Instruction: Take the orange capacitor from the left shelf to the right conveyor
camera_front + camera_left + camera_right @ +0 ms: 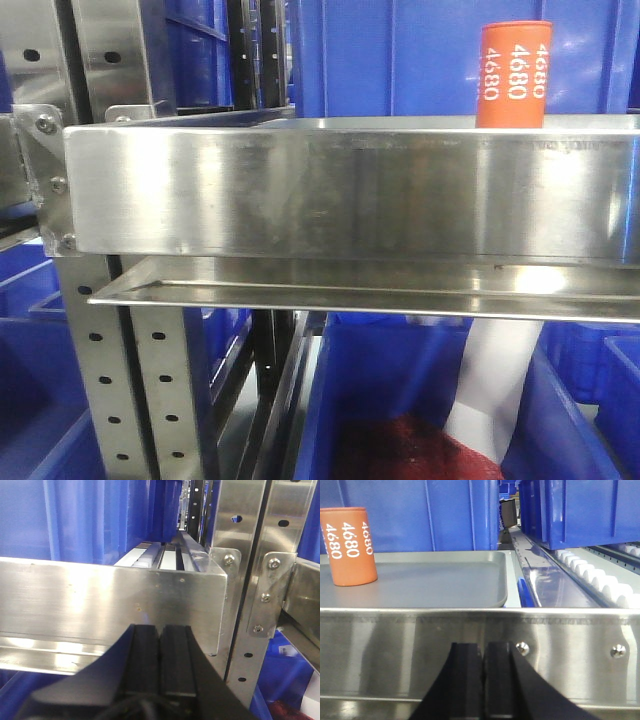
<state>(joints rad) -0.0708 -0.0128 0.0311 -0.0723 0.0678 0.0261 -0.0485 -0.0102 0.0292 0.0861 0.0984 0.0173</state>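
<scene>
The orange capacitor (513, 73) stands upright on the left shelf (350, 185), behind its tall shiny front lip, at the upper right of the front view. In the right wrist view the capacitor (349, 546) stands on a flat grey tray (445, 580) at the far left. My right gripper (483, 647) is shut and empty, low in front of the steel lip (395, 650), below and right of the capacitor. My left gripper (160, 629) is shut and empty before the shelf lip (100, 600). The right conveyor is the white roller track right of the tray.
Blue plastic bins (400, 50) stand behind the shelf and more below it (390, 390). Grey perforated uprights (150, 380) carry the shelf, also in the left wrist view (250, 580). A white roller track (600, 580) runs right of the tray under a blue bin (580, 510).
</scene>
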